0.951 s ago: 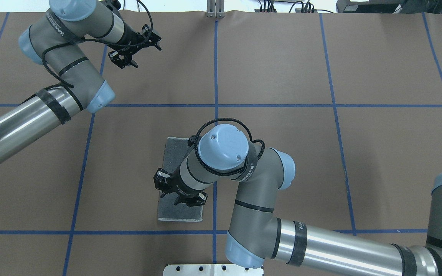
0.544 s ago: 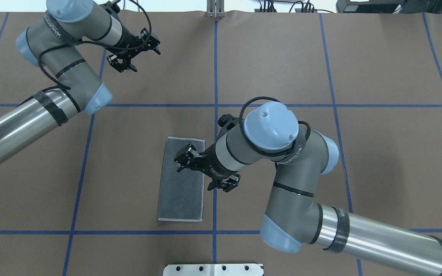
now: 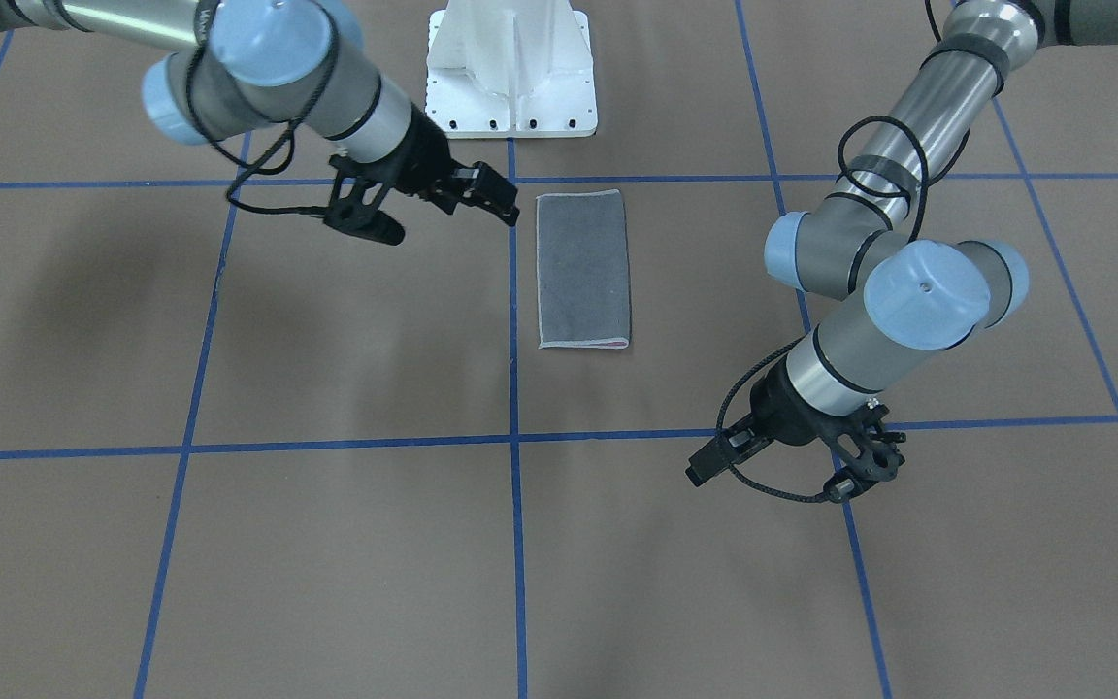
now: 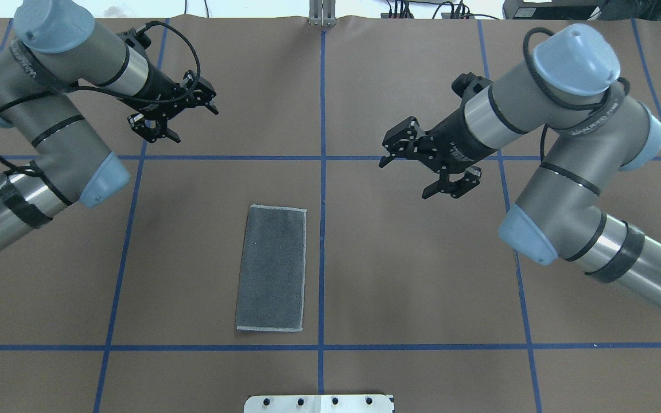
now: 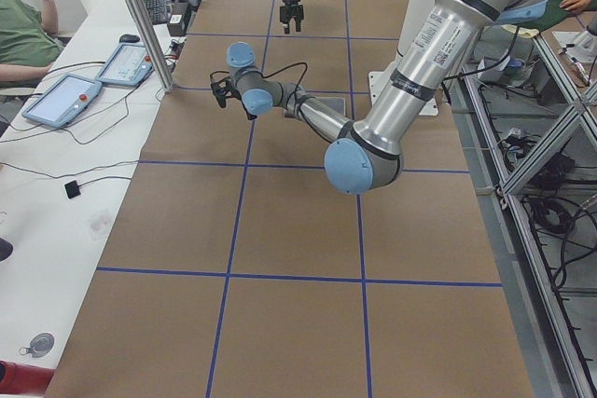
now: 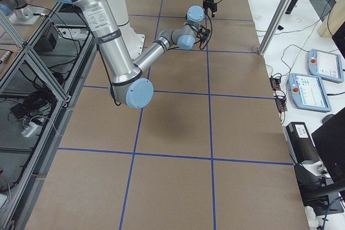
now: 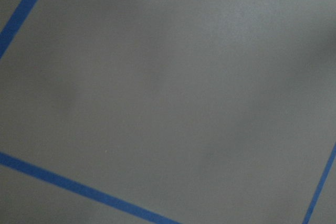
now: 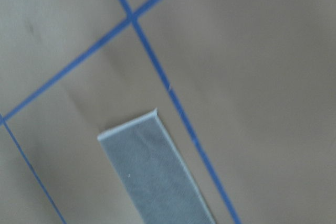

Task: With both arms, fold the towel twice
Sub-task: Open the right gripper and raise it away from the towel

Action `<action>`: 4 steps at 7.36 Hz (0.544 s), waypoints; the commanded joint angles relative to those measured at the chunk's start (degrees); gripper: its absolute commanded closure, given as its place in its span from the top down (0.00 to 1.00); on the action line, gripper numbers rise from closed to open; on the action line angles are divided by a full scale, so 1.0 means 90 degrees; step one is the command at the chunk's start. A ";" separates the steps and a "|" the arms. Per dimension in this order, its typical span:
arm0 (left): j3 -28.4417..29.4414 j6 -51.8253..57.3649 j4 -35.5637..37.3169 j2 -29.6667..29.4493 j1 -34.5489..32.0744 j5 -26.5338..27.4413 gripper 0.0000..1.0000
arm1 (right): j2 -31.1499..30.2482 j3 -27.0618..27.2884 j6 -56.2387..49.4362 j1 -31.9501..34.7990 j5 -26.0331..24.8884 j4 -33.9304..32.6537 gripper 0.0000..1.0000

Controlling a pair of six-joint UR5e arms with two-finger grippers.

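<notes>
The towel (image 4: 273, 268) lies flat on the brown table as a narrow folded strip, dark grey face up with light stitched edging. In the front-facing view the towel (image 3: 583, 269) shows a sliver of pink at its near edge. My left gripper (image 4: 194, 125) hangs open over bare table, far up and left of the towel. My right gripper (image 4: 404, 179) is also open and empty, off to the towel's upper right. The front-facing view shows the right gripper (image 3: 452, 228) beside the towel's far corner and the left gripper (image 3: 792, 471) well apart. The right wrist view catches one end of the towel (image 8: 152, 171).
Blue tape lines (image 4: 322, 172) grid the brown table. The white bolted pedestal (image 3: 510, 87) stands at the robot's side, close to the towel's end. A seated person (image 5: 23, 34) and two tablets (image 5: 65, 100) are at a side bench. The left wrist view holds only table and tape.
My right gripper left the towel and swung up and away to the right. The left arm drew back to the left. The towel stays flat as a folded strip.
</notes>
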 commanded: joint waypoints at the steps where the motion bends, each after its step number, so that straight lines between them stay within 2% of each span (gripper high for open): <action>1: -0.1535 -0.0891 0.0660 0.0597 0.0565 0.0077 1.00 | -0.0698 -0.0206 -0.1774 0.0601 0.0057 -0.0010 1.00; 2: -0.2130 -0.1458 0.0651 0.0831 0.1071 0.0427 1.00 | -0.0787 -0.0430 -0.2303 0.0758 0.0018 -0.0010 1.00; 4: -0.2759 -0.2194 0.0680 0.1203 0.2457 0.1752 1.00 | -0.0905 -0.0909 -0.3456 0.1032 0.0018 0.0029 1.00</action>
